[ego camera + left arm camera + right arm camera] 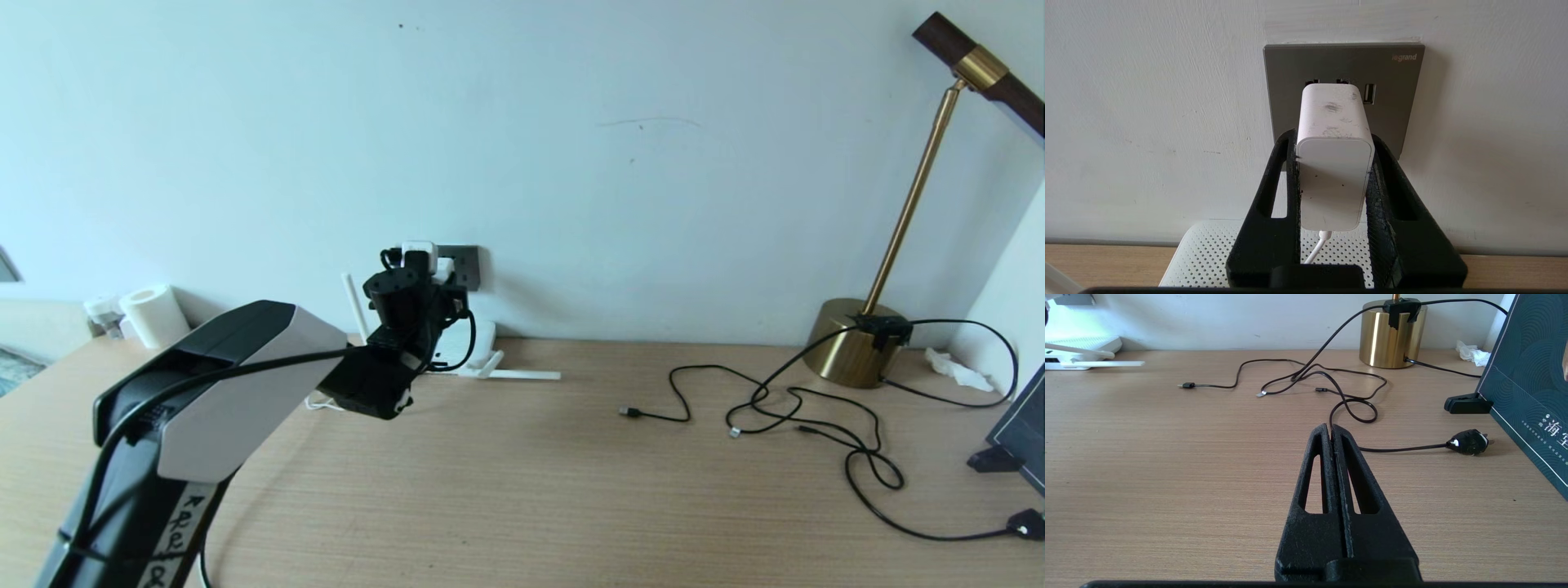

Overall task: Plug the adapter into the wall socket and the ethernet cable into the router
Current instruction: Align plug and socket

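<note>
My left gripper (418,263) (1333,139) is raised against the wall and shut on the white adapter (420,247) (1333,179). The adapter's front end sits against the dark grey wall socket (467,265) (1400,102), covering its holes. Its thin white cord (1314,251) hangs down over the router (483,336) (1208,257) (1081,347), which lies flat below the socket with stick antennas (522,375). A cable's black power plug lies at the table's right front. My right gripper (1331,428) is shut and empty, low over the table beside that cable; it is outside the head view.
Thin black cables (678,400) (1237,377) with small connectors sprawl over the right half of the wooden table (522,506). A brass lamp (853,351) (1392,335) stands at the back right, and a dark board (1020,433) (1527,375) leans at the right edge. A paper roll (155,314) stands back left.
</note>
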You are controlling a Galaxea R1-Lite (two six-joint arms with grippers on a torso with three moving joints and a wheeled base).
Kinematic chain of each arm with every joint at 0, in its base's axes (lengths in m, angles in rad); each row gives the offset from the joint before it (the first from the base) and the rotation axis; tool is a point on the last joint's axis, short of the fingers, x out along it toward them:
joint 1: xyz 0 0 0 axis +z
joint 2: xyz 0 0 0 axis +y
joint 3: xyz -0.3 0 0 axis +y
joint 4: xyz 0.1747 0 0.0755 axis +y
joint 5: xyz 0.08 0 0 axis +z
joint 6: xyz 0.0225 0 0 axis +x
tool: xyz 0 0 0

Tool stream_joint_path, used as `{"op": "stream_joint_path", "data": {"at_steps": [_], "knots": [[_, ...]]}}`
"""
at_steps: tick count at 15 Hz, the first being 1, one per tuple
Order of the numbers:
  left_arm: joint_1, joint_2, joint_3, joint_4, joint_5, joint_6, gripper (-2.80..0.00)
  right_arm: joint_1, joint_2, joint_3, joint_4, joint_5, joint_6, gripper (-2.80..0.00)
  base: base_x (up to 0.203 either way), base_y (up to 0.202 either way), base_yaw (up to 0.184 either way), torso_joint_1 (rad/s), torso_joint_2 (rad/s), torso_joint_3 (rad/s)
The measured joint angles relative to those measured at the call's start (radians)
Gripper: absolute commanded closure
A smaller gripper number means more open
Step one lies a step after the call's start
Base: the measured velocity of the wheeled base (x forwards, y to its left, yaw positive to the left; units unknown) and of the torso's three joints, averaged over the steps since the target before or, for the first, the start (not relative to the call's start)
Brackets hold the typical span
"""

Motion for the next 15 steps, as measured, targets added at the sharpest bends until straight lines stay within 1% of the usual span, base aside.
{"op": "stream_joint_path", "data": {"at_steps": [5,15], "knots": [[0.000,0.019,-0.033,0.014,0.000,-0.001,0.00,0.000,0.000,0.000,0.000,0.000,0.000,0.00,0.000,0.000,0.000,0.000,0.00,0.000],[0.002,0.034,-0.061,0.021,0.000,-0.001,0.00,0.000,0.000,0.000,0.000,0.000,0.000,0.00,0.000,0.000,0.000,0.000,0.00,0.000]]}}
